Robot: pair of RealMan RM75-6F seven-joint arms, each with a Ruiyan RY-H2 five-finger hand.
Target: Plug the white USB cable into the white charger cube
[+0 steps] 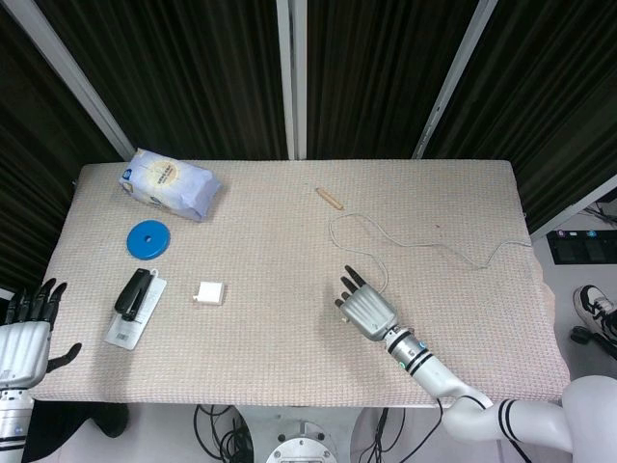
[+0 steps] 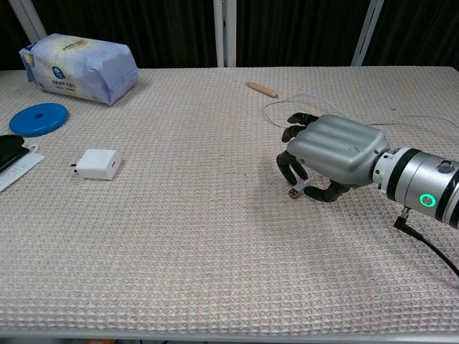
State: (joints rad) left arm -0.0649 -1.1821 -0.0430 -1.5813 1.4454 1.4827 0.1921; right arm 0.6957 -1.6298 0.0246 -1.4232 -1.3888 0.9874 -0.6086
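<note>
The white charger cube (image 1: pixel 209 292) (image 2: pixel 98 163) lies on the left half of the table, its prongs pointing left. The white USB cable (image 1: pixel 405 241) (image 2: pixel 287 104) loops across the right side and runs under my right hand (image 1: pixel 364 309) (image 2: pixel 330 154). That hand lies palm down with its fingers curled, and it pinches the metal USB plug (image 2: pixel 294 191) between thumb and fingertips just above the cloth. My left hand (image 1: pixel 24 338) hangs off the table's front-left corner, fingers spread, holding nothing. The two hands are far apart.
A blue-and-white bag (image 1: pixel 171 183) (image 2: pixel 79 68) lies at the back left, with a blue disc (image 1: pixel 147 239) (image 2: pixel 39 118) in front of it. A black tool on a white card (image 1: pixel 133 294) sits left of the cube. A wooden peg (image 1: pixel 329 197) (image 2: pixel 262 88) lies at the back centre.
</note>
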